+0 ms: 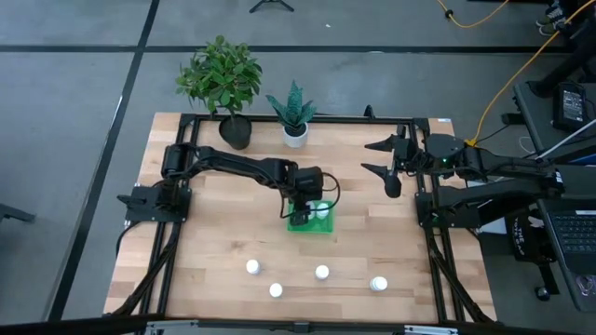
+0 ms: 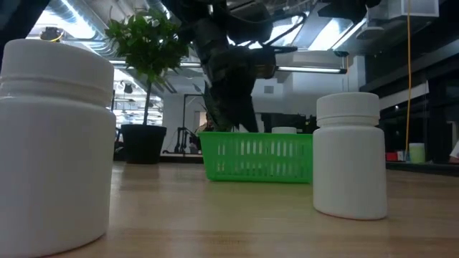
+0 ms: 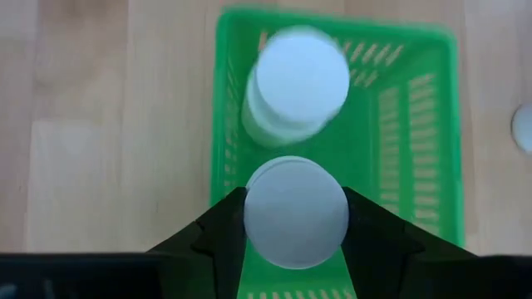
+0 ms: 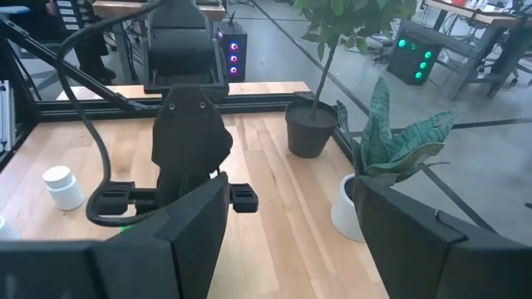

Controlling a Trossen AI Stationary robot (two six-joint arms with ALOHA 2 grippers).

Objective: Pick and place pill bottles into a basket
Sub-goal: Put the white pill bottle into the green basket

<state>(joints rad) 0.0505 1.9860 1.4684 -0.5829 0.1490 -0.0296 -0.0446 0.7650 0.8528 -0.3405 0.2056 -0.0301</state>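
Bottle (image 3: 295, 218) is clamped in left gripper (image 3: 295, 228) over the basket (image 1: 310, 221) at table centre (one bottle (image 3: 298, 87) already inside); four bottles (image 1: 321, 272) at 6 o'clock. Right gripper (image 1: 384, 160) is parked spread at 2 o'clock.

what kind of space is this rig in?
Looks like a robotics lab or workshop: taped concrete floor, a laptop and orange cable beside the wooden table, and open ceiling lights overhead.

white pill bottles (image 1: 321, 272) near a bright green slotted basket (image 3: 432, 133); pale wooden bench (image 1: 214, 251); black left hand (image 3: 295, 228).
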